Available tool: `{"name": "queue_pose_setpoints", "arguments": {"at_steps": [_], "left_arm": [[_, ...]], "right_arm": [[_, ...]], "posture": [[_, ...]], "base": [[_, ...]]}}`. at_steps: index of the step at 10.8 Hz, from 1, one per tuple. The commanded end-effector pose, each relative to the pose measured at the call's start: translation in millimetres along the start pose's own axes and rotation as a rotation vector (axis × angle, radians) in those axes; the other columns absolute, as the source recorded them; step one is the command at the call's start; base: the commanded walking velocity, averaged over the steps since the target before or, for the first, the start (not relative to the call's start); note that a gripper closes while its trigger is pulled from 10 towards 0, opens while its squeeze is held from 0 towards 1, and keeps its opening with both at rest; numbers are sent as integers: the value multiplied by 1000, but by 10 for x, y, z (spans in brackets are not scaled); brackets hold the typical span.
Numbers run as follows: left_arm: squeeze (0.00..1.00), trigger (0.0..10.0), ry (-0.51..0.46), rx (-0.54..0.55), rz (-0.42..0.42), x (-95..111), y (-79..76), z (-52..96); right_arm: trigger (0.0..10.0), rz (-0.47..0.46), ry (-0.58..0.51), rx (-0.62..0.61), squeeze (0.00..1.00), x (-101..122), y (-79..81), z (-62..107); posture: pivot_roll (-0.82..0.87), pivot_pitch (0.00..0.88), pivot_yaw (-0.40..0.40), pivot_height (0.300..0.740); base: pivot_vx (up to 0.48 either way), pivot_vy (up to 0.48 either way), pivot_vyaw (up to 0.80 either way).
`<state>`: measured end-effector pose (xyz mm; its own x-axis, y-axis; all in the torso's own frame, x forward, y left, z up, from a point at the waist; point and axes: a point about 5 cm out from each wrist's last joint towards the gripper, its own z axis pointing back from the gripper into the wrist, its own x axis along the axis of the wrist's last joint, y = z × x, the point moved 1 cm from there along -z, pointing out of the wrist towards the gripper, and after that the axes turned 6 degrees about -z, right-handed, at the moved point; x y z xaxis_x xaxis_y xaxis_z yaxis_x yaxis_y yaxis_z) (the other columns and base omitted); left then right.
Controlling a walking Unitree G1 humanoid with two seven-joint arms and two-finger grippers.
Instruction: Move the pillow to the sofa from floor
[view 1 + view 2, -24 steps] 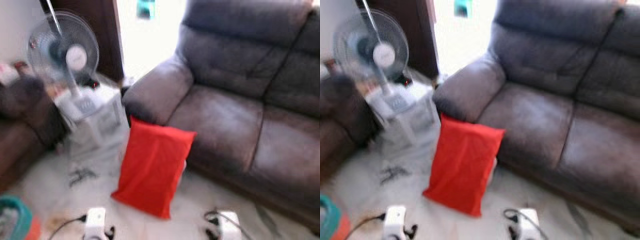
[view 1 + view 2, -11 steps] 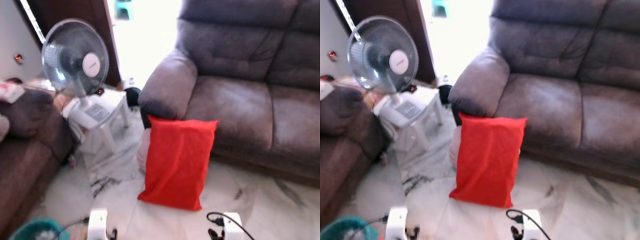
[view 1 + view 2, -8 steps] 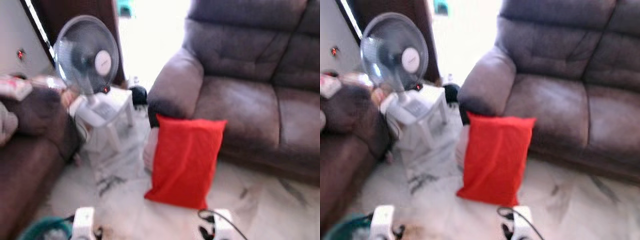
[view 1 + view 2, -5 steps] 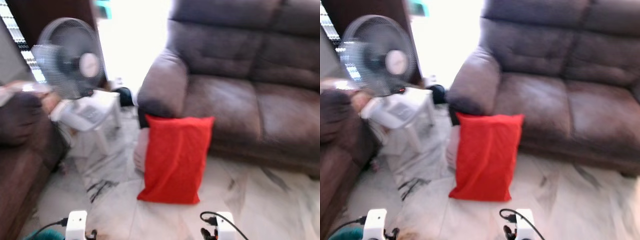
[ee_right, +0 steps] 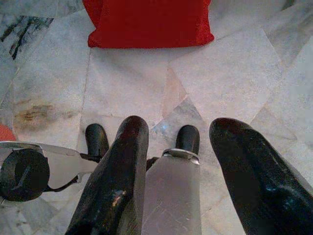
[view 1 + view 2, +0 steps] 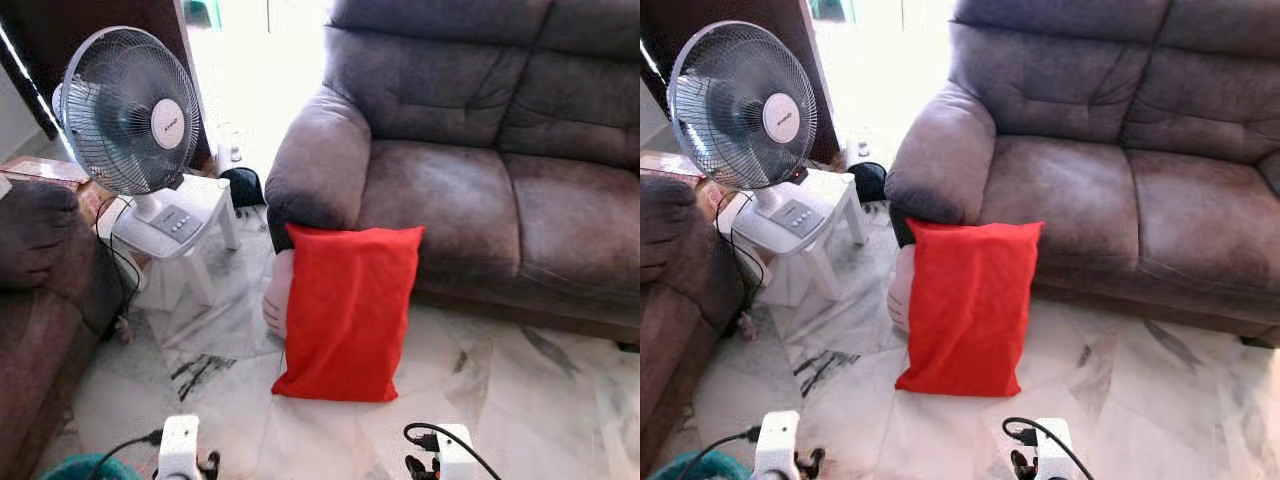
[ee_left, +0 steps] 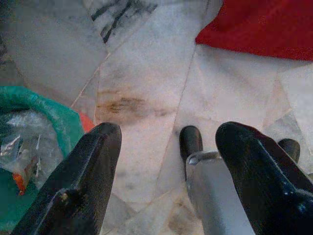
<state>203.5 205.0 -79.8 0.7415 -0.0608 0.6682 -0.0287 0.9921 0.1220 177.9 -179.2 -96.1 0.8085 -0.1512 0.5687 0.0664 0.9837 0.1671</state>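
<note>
Leftmost, a white pedestal fan (image 6: 128,110), hub label too small to read. Then a red rectangular fabric pillow (image 6: 346,310) standing on the marble floor (image 6: 500,400), long axis upright, leaning against the brown leather sofa (image 6: 470,200). Left gripper (image 7: 168,161) and right gripper (image 5: 178,161) both spread wide, empty.

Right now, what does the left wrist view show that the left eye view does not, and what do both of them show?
The left wrist view alone gives the open left pincer above the marble floor, and clear plastic inside the teal basket. The left eye view alone gives the sofa, the fan on its white stool, and the dark armchair to the robot's left. Both show the red pillow, standing on the floor against the sofa front.
</note>
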Motion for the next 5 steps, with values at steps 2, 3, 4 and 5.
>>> {"name": "queue_pose_setpoints", "arguments": {"at_steps": [2, 3, 4, 5], "left_arm": [[0, 10000, 16, 10, -1, -60, 60, 17], [0, 10000, 17, 15, -2, -78, 129, 27], [0, 10000, 19, 18, 0, -96, 160, 35], [0, 10000, 20, 19, 0, -111, 176, 42]], "right_arm": [[10000, -18, 18, -16, 0, -54, -36, 15], [10000, -10, 14, -14, 0, -54, -34, 16], [10000, -10, 12, -12, 0, -54, -24, 14], [10000, -10, 7, -10, 0, -52, -14, 13]], "posture": [[82, 106, -1, 740], [81, 102, -2, 740], [83, 100, -2, 740], [83, 98, -2, 740]], "base": [[298, 0, -378], [296, 0, -694], [307, 0, 0], [311, 0, 0]]}}
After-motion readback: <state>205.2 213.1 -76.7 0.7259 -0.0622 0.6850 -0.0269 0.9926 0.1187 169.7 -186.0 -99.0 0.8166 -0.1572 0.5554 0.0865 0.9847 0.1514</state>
